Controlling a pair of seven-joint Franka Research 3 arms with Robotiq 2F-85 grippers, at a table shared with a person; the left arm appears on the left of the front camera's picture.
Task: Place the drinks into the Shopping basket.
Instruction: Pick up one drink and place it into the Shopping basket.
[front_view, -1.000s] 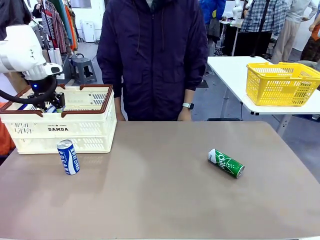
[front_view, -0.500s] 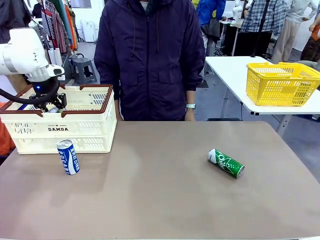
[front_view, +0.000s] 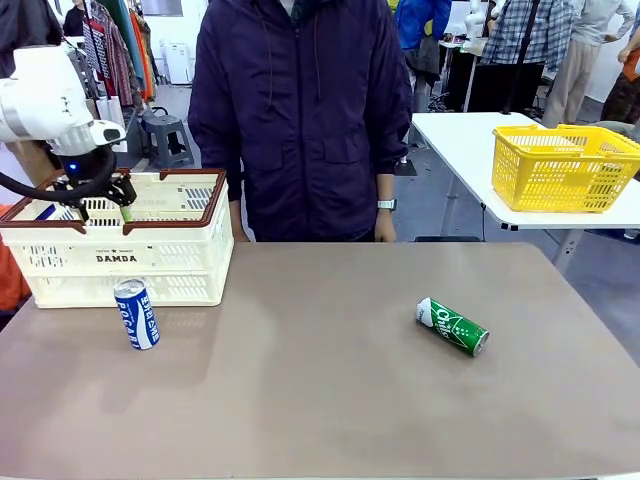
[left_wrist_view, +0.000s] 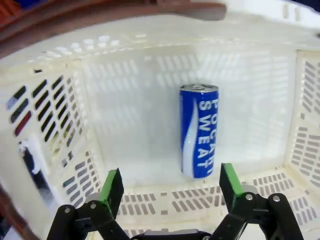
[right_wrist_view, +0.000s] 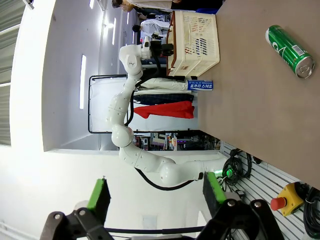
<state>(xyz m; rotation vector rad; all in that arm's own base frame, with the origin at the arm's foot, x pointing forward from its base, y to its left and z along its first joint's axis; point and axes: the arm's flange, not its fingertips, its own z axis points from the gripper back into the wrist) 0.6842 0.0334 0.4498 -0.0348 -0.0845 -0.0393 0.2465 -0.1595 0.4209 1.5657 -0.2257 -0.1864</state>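
Observation:
My left gripper (front_view: 101, 207) hangs open over the cream Shopping basket (front_view: 170, 262). In the left wrist view its green-padded fingers (left_wrist_view: 111, 184) stand wide apart above a blue-and-white drink can (left_wrist_view: 199, 131) lying free on the floor of the Shopping basket (left_wrist_view: 125, 90). A second blue can (front_view: 136, 314) stands upright on the table just in front of the basket. On the right half of the table a green can (front_view: 452, 327) lies on its side. The right gripper (right_wrist_view: 156, 192) is open and empty, far from the green can (right_wrist_view: 290, 44).
A person in a dark jacket (front_view: 300, 120) stands at the far edge, arms down. A yellow mesh basket (front_view: 565, 165) sits on a separate white table at the back right. Bare brown tabletop spreads between the two cans.
My left gripper went from shut to open and let the blue can go inside the basket, then lifted slightly toward the rim. The cans on the table stayed put.

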